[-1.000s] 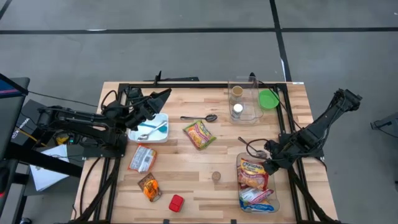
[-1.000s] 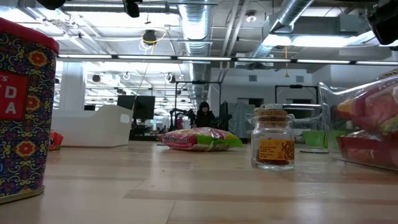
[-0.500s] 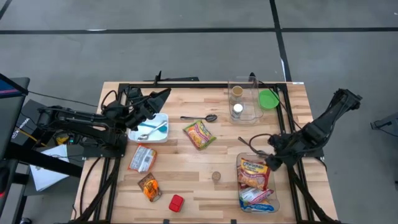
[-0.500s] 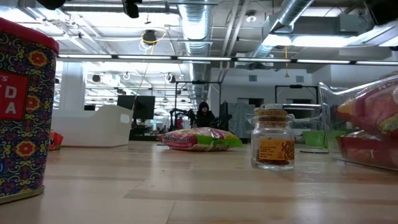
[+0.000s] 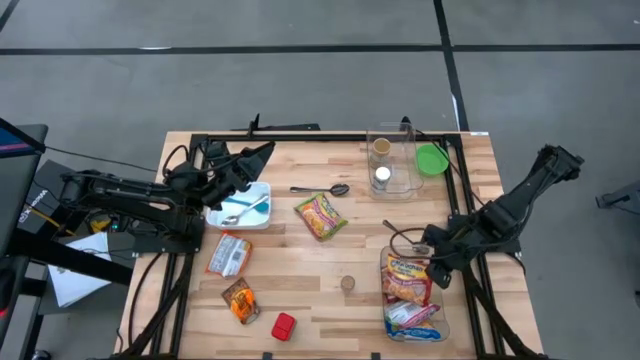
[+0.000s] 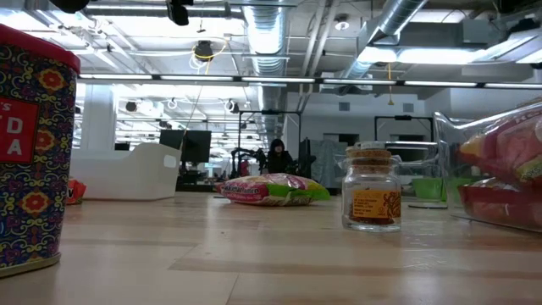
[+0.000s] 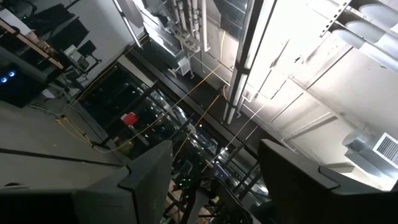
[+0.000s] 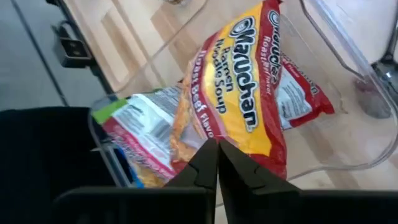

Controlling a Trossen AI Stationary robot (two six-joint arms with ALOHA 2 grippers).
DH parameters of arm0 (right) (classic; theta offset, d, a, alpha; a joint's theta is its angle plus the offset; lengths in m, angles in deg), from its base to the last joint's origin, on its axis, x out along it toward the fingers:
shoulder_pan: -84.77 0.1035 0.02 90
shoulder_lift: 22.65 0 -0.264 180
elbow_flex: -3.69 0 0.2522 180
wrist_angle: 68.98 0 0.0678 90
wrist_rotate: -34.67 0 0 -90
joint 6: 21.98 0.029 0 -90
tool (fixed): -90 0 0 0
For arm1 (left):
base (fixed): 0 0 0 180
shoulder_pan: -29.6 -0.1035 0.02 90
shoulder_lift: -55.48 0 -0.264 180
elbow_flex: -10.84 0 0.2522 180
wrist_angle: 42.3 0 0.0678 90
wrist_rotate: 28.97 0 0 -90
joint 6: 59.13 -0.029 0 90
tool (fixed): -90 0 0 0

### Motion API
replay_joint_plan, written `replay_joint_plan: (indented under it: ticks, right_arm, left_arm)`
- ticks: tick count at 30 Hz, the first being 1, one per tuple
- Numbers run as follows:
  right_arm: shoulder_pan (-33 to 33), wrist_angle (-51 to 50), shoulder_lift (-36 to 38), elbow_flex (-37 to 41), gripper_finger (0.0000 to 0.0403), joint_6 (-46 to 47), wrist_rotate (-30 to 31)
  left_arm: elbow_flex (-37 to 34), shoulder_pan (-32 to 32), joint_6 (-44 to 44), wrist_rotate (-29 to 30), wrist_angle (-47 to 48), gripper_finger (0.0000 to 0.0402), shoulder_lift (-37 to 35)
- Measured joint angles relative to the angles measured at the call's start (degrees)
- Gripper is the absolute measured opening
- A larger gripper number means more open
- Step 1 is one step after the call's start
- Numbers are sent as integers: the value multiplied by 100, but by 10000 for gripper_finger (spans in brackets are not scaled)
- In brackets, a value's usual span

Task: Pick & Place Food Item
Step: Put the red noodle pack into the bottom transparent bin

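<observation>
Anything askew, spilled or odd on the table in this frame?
Nothing is spilled. The ramen packet sits tilted in the clear bin, leaning over another packet. The right gripper is shut just above it, holding nothing. The left gripper points up, away from the table.

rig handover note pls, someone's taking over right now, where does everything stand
Right end effector: shut, empty, over the clear bin rim.
Left end effector: open, empty, parked above the white tray.
Done: ramen pack and another packet lie in the bin.
Left: noodle packet mid-table; two packets on the table's left side, out of the bin.
</observation>
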Motion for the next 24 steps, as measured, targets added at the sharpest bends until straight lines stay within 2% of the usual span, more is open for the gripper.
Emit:
replay_joint_plan:
  ticks: [5,12,24]
  right_arm:
    - [-73,274,-393,177,2,-231,-381]
    - [-100,-22,-663,264,1,-232,-350]
    - [-565,73,-940,264,0,-1073,-414]
  left_arm:
    - [0,0,0,30,2,232,0]
    - [0,0,13,28,-3,232,0]
    - [0,0,19,24,-2,232,0]
